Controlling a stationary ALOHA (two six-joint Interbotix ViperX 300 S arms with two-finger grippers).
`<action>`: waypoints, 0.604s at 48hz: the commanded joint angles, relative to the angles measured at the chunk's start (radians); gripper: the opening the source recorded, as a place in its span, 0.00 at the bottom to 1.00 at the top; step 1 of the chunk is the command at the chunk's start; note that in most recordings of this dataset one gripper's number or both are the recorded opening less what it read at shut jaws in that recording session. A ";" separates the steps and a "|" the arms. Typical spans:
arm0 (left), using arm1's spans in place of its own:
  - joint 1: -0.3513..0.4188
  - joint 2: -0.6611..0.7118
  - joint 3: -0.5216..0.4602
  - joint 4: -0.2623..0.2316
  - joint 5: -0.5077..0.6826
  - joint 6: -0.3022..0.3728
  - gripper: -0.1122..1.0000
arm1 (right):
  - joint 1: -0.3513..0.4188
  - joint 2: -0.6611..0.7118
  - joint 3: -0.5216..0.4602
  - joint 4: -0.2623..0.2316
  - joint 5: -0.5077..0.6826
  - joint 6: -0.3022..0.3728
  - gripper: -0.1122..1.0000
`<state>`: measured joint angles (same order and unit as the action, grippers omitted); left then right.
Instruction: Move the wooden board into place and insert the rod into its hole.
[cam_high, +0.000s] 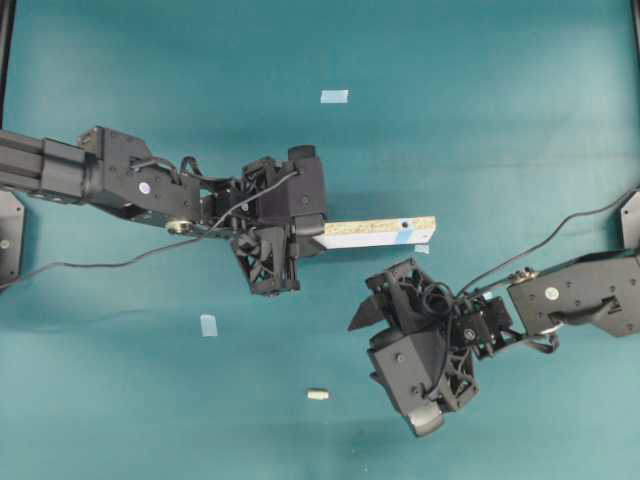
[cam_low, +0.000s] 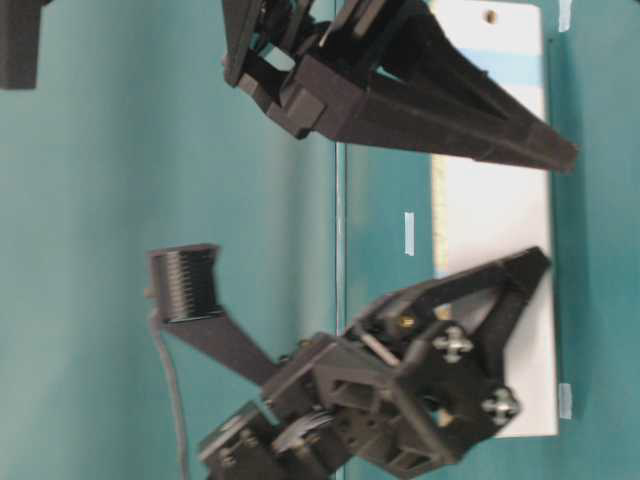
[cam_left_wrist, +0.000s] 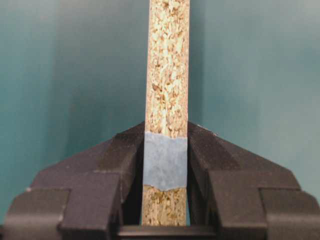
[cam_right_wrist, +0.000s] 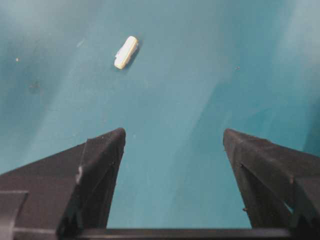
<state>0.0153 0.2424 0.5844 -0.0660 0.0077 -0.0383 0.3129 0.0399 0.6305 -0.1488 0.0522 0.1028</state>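
Note:
The wooden board (cam_high: 380, 232) lies lengthwise left to right at mid-table, its speckled edge facing up, with a dark hole near its right end. My left gripper (cam_high: 312, 233) is shut on the board's left end. In the left wrist view the fingers (cam_left_wrist: 127, 150) clamp both sides of the board (cam_left_wrist: 168, 70) at a band of blue tape (cam_left_wrist: 165, 160). The rod (cam_high: 317, 394) lies loose on the table toward the front. My right gripper (cam_high: 385, 375) hovers to the right of it, open and empty. In the right wrist view the rod (cam_right_wrist: 126, 52) lies ahead of the gripper (cam_right_wrist: 174, 137), to the upper left.
Small pale-blue tape squares lie on the teal table: one at the back (cam_high: 334, 96), one at the front left (cam_high: 208, 325), one under the board's right end (cam_high: 421, 248). In the table-level view the board (cam_low: 495, 200) lies behind both grippers.

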 joint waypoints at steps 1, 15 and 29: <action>-0.002 0.003 -0.034 -0.002 -0.011 -0.008 0.29 | 0.002 -0.011 -0.021 -0.002 -0.005 0.002 0.88; 0.005 0.028 -0.061 0.000 -0.018 -0.005 0.29 | 0.002 -0.011 -0.021 -0.002 -0.005 0.002 0.88; 0.005 0.023 -0.055 0.000 -0.017 -0.002 0.29 | 0.002 -0.011 -0.021 -0.002 -0.005 0.002 0.88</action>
<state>0.0169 0.2884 0.5430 -0.0644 0.0000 -0.0368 0.3129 0.0399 0.6305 -0.1488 0.0522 0.1028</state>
